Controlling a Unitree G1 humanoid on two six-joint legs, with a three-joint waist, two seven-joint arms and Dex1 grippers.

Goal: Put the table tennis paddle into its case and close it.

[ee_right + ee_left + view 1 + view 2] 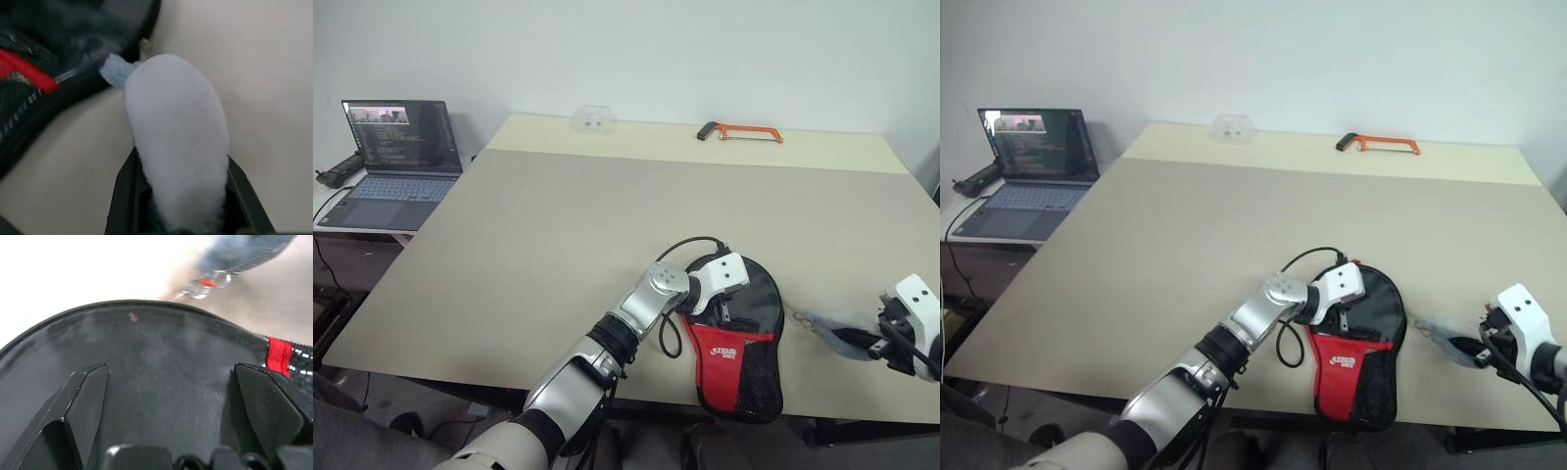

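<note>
The case (759,377), black with a red panel and a mesh pocket, lies flat near the table's front edge. My left gripper (722,309) hangs over its round black end, open, with both fingers (85,396) spread just above the black surface. The table tennis paddle is hidden. To the right of the case, my right gripper (867,343) is shut on a pale blue fluffy tag (176,127). The tag's thin tip reaches to the zipper edge of the case (29,122).
An orange-framed hacksaw (744,130) and a small clear plastic piece (594,119) lie at the table's far edge. An open laptop (396,152) stands on a side desk to the left. The wide tabletop (558,245) stretches beyond the case.
</note>
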